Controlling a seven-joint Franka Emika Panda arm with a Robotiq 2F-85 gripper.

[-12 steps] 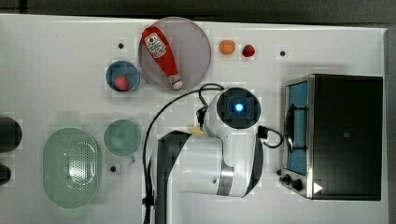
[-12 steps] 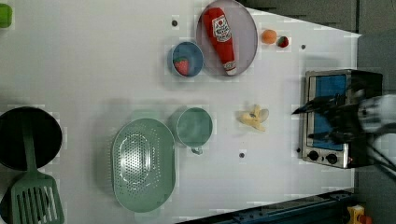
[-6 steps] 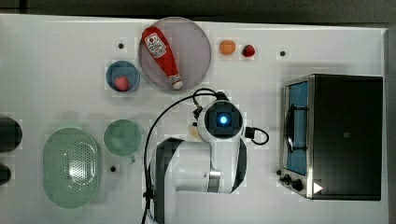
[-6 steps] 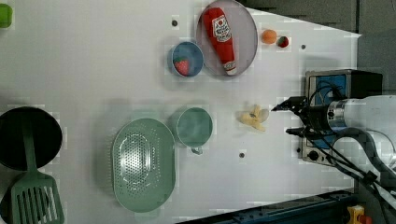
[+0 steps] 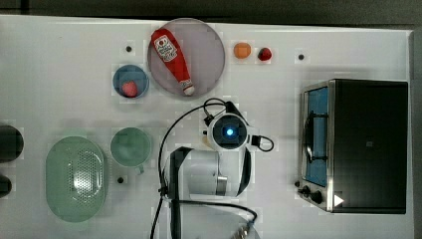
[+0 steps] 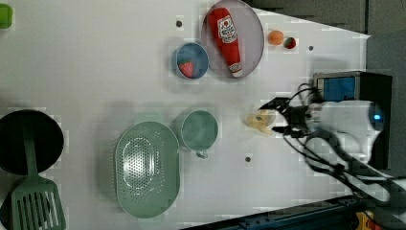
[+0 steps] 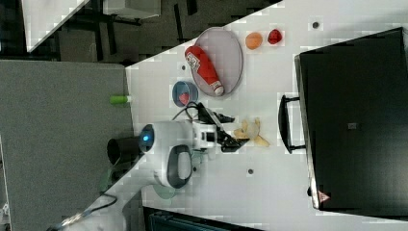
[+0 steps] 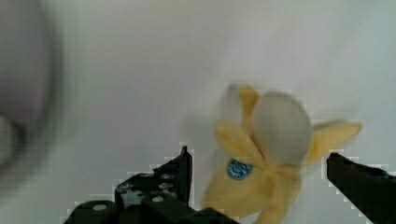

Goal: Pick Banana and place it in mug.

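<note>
The banana (image 6: 257,120), pale yellow and peeled open, lies on the white table between the mug and the oven. In the right view the banana (image 7: 251,131) lies just off the fingertips, and in the wrist view the banana (image 8: 268,158) sits between them. My gripper (image 6: 269,116) is open, one finger on each side of the fruit's near end, not closed on it. It shows the same way in the right view (image 7: 232,131) and the wrist view (image 8: 258,157). The teal-green mug (image 6: 199,130) stands upright to the left view's left of the banana. In the top view the mug (image 5: 130,147) is left of my arm (image 5: 229,132).
A toaster oven (image 5: 358,144) stands at the top view's right, close to the arm. A ketchup bottle (image 5: 171,59) lies on a round plate (image 5: 209,50), beside a blue bowl (image 5: 130,82). A green perforated basket (image 5: 75,177) sits left of the mug. A small orange fruit (image 5: 242,50) lies at the back.
My arm has come straight down, bringing the open fingers closer to the banana. The banana and mug have not moved.
</note>
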